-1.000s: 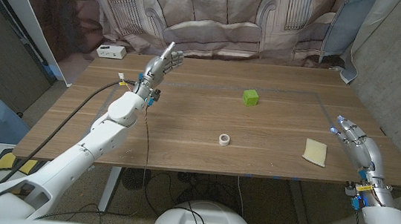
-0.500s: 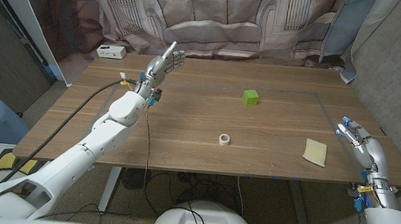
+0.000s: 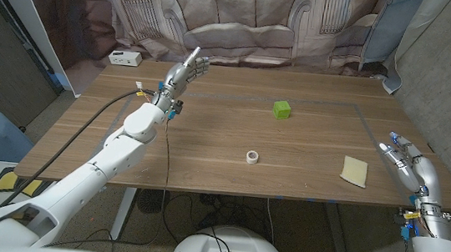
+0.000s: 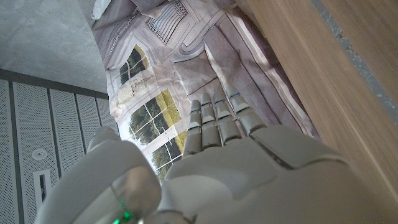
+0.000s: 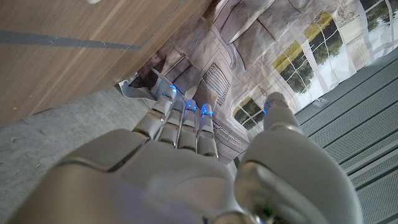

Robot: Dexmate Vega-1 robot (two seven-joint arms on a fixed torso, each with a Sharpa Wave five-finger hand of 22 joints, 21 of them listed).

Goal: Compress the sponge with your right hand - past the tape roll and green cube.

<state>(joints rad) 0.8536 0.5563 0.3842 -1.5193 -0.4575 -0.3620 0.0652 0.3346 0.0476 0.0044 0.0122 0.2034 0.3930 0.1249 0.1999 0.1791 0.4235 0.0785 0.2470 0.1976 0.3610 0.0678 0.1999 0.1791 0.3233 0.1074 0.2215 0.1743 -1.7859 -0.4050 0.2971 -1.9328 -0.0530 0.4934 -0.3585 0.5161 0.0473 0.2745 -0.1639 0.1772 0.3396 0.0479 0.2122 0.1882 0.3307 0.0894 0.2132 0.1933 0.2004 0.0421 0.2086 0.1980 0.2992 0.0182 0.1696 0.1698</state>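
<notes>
- The sponge (image 3: 355, 171) lay near the counter's (image 3: 206, 149) right edge, well apart from the tape roll (image 3: 252, 156) and the green cube (image 3: 282, 109).
- The right hand (image 3: 410, 166) hung just inside that edge, beside the sponge, not touching it, its fingers (image 5: 180, 121) straight and apart, holding nothing.
- The left hand (image 3: 182, 73) stood raised at the far left of the counter, its fingers (image 4: 217, 121) extended together and empty.
- Risk, as a judgement: a sideways approach could nudge the light sponge along the counter instead of pressing it; coming in low could catch the edge.
- The head view showed the sponge, roll and cube together; the right wrist view showed the hand's palm, the counter edge and the curtain (image 5: 261, 68), which gave finger spread but no sponge.
</notes>
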